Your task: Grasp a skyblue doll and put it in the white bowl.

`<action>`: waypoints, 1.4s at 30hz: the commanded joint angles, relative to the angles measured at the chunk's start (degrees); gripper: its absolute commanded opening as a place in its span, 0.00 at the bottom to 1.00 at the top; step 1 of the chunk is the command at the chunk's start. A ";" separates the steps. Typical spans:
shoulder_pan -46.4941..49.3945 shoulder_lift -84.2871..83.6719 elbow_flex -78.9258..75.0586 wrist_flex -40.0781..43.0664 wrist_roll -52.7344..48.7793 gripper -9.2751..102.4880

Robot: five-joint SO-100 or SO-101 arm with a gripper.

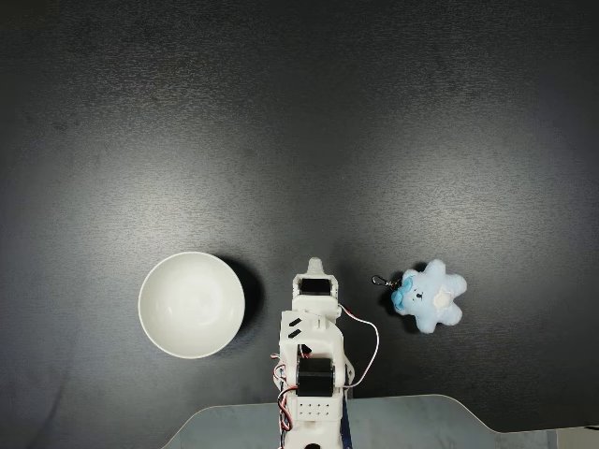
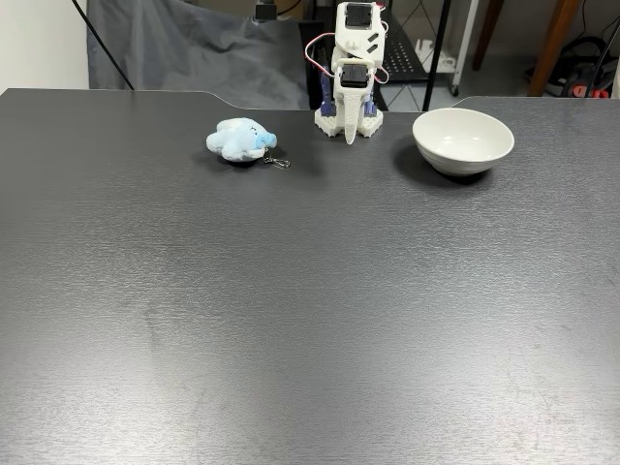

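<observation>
We see a dark, finely textured table (image 2: 291,310) that spans most of both fixed views, its surface catching a soft sheen. Beyond its far edge we find a grey cloth (image 2: 184,58) draped behind the cut-out, with a thin black cable (image 2: 102,44) slanting down across it. To the right we make out a black stand leg (image 2: 441,44), brown wooden legs (image 2: 557,39), and a tangle of cables (image 2: 591,73) lying on the floor.

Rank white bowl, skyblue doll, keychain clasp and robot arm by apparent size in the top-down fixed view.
1. Robot arm, though it rises toward the camera, so nearness inflates it
2. White bowl, close behind
3. Skyblue doll
4. Keychain clasp
</observation>
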 commanded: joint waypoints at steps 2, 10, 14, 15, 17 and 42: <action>0.79 0.09 -0.35 -0.79 -0.35 0.07; 0.79 0.09 -0.35 -0.79 -0.26 0.07; 0.79 0.09 -0.35 -0.79 -0.26 0.07; 0.79 0.09 -0.35 -0.79 -0.35 0.07; 0.79 0.09 -0.35 -0.79 -0.35 0.07; 0.79 -20.65 -8.70 -24.70 -0.44 0.07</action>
